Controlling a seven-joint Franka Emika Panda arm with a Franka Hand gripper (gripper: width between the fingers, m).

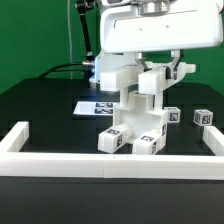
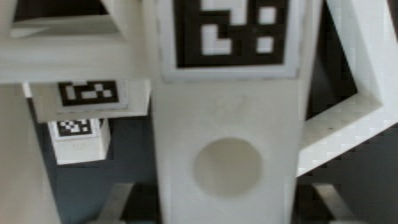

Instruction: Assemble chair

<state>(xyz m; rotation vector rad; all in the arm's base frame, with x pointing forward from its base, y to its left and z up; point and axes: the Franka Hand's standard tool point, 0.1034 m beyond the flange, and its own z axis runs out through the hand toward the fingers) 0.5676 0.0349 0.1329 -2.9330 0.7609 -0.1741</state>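
Chair (image 1: pixel 130 105), blk table (image 1: pixel 50 125), white rail (image 1: pixel 100 163), green backdrop (image 1: pixel 30 40)

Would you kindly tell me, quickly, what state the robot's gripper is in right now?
Gripper: closed, holding a roughly level white blocky plastic chair part that carries a black-and-white square tag.

In the exterior view the chair (image 1: pixel 135 112) hides the left gripper (image 1: pixel 150 72) fingertip and part of the marker board (image 1: pixel 88 105), while the wrist view shows the chair blurred and cropped at every edge.
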